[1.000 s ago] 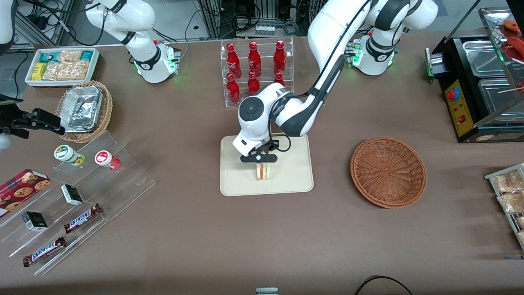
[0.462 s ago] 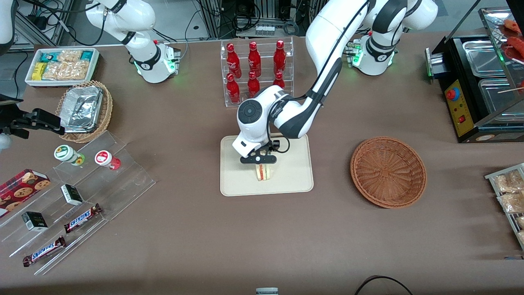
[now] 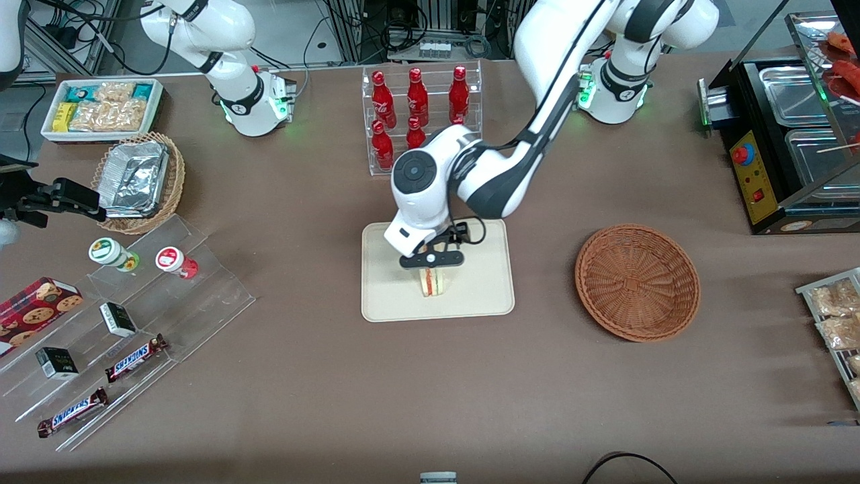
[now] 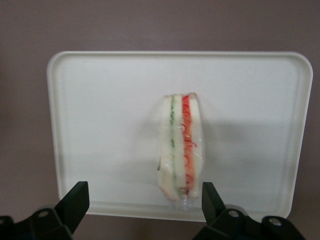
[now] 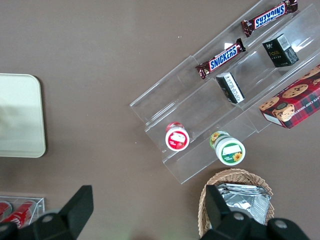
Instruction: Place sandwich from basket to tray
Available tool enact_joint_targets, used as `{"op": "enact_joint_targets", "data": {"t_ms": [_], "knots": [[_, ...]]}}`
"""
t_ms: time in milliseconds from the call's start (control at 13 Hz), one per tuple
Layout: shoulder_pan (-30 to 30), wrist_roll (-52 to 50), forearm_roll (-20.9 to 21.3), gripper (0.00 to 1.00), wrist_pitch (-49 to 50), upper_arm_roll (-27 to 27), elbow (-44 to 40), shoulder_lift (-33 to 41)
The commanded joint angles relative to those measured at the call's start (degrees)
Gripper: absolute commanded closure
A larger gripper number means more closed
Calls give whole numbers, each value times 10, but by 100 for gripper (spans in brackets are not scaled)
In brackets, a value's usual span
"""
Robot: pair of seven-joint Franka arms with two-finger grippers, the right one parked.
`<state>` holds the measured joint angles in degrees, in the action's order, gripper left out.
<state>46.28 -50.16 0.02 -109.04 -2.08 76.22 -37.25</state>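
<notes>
Front view shows the tray [image 3: 396, 296] near the middle of the table, with every position below referenced to it. The sandwich [image 3: 433, 282] stands on the tray on its edge, cut face with red and green filling layers turned toward the front camera, roughly central on the tray surface and slightly nearer the front-camera rim.

The gripper [image 3: 432, 263] of the left arm hangs directly above the sandwich, over the tray. Its jaws are spread wide: the left wrist view shows the sandwich [image 4: 180, 155] lying between the two fingertips [image 4: 75, 202] with clear tray [image 4: 100, 100] surface showing on either side, so neither finger touches the bread. A thin clear wrap appears to cover the sandwich, though this is hard to confirm.

The basket [image 3: 637, 282] sits off the tray toward the working arm's end of the table, well apart from the tray, holding nothing.

A clear rack of red bottles [image 3: 420, 111] stands farther from the front camera than the tray. A tan wicker basket with foil containers [image 3: 138, 181] and a clear stepped display with candy bars [image 3: 134, 356] lie toward the parked arm's end of the table. The right wrist view shows two rounded corners of the tray [image 5: 22, 115] beside that stepped display [image 5: 235, 90].
</notes>
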Motion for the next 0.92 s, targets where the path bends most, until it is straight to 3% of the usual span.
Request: {"op": "enact_joint_targets", "data": {"t_ms": [0,385,846], "knots": [[-38,-35,2,1,64,2,16,70],[-137,-27,7,1,183,3,37,165],[-214,55,10,1,201,2,146,302]]}}
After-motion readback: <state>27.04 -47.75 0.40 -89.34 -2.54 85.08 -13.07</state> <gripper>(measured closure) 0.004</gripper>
